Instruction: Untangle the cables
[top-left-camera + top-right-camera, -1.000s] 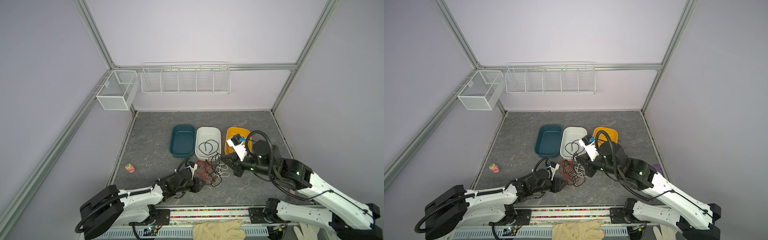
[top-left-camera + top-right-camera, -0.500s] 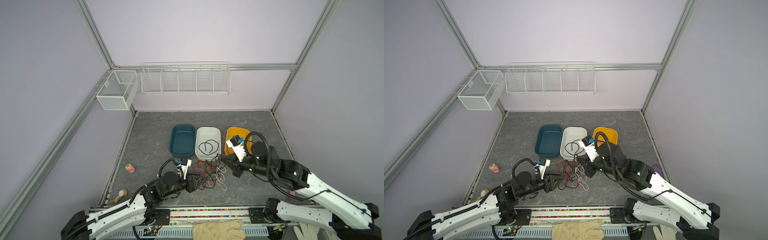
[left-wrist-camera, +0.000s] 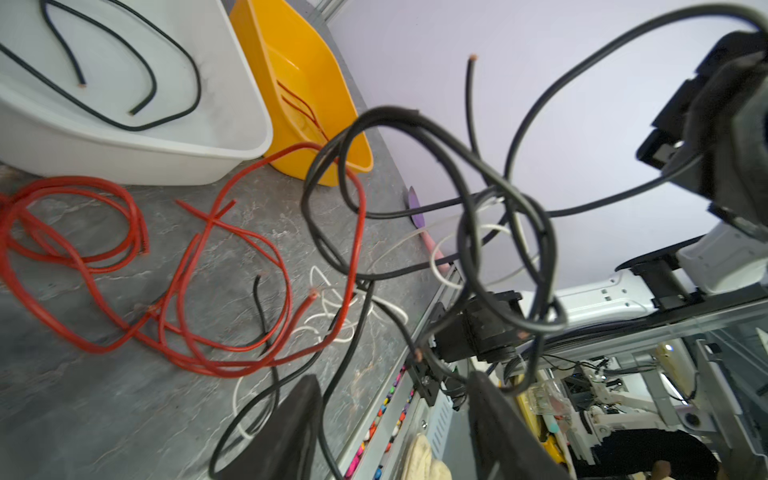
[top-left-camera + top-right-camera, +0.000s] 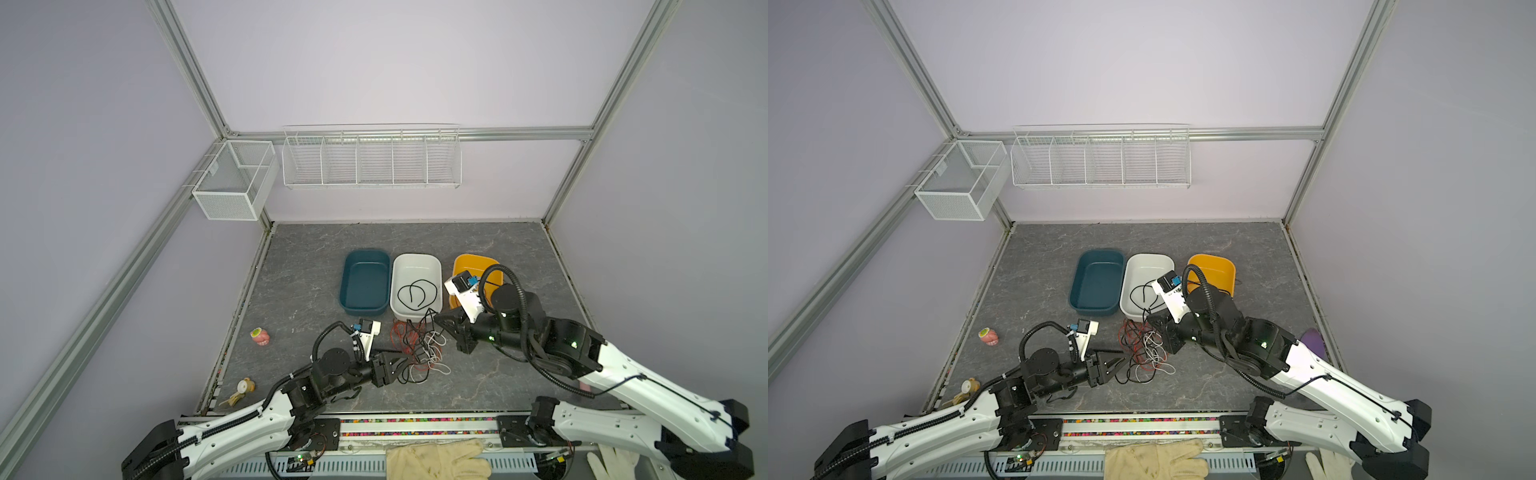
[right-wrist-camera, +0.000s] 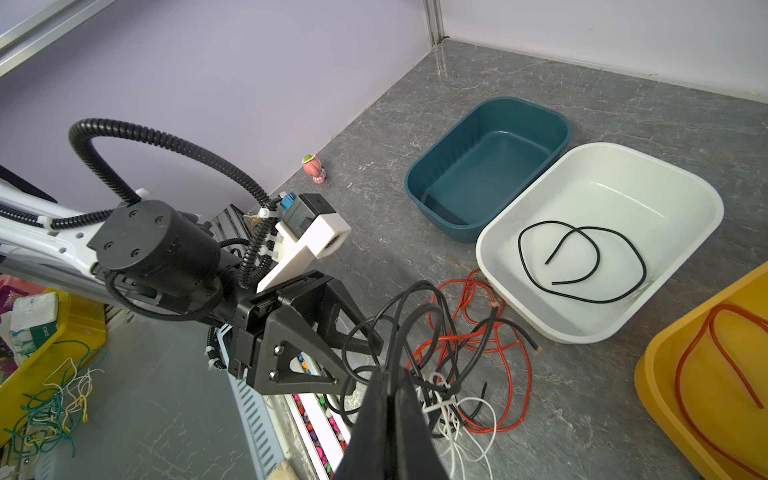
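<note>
Beside white tub [image 4: 417, 256], tangled red, black, white cables [image 4: 417, 351]

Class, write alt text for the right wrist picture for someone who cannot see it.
The right end effector pinches black cables above a red, black and white tangle; the left end effector is open beside it. A white tub holds another black cable.

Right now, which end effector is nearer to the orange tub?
Right. The right end effector, gripping a black cable, hovers just in front of the orange tub; the left end effector is farther away, across the cable tangle.
</note>
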`<action>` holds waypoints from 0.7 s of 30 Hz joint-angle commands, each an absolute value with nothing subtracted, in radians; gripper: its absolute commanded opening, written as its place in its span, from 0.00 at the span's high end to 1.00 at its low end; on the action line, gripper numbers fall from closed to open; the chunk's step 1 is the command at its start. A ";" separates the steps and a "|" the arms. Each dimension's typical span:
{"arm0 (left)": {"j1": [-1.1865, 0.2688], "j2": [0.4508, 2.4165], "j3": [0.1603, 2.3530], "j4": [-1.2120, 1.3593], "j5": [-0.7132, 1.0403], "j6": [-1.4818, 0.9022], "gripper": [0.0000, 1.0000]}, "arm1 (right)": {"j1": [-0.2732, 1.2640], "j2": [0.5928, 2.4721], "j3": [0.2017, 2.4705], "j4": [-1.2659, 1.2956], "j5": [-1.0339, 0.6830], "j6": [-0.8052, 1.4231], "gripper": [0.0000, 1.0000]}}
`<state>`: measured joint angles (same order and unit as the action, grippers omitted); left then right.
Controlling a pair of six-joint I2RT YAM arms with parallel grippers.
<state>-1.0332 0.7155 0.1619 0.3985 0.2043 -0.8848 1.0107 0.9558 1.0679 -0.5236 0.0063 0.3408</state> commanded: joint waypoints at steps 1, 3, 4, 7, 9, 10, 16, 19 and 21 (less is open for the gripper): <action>-1.041 0.724 0.172 0.502 0.206 -0.928 0.43 | 1.014 0.943 1.053 -0.467 -0.006 0.352 0.94; -1.045 0.726 0.179 0.471 0.187 -0.923 0.43 | 1.015 0.942 1.052 -0.465 -0.011 0.353 0.93; -1.045 0.728 0.182 0.454 0.177 -0.919 0.43 | 1.014 0.941 1.052 -0.463 -0.016 0.355 0.93; -1.044 0.726 0.180 0.440 0.153 -0.919 0.42 | 1.015 0.941 1.047 -0.452 -0.040 0.359 0.94; -1.045 0.715 0.183 0.424 0.131 -0.916 0.42 | 1.015 0.942 1.043 -0.446 -0.058 0.363 0.94; -1.045 0.708 0.187 0.418 0.117 -0.913 0.42 | 1.017 0.943 1.040 -0.441 -0.064 0.365 0.94; -1.044 0.695 0.226 0.406 0.067 -0.907 0.37 | 1.020 0.944 1.025 -0.430 -0.069 0.372 0.93; -1.045 0.731 0.236 0.406 0.066 -0.909 0.37 | 1.023 0.939 1.023 -0.423 -0.074 0.377 0.93; -1.045 0.749 0.240 0.417 0.076 -0.913 0.39 | 1.025 0.936 1.025 -0.419 -0.080 0.379 0.94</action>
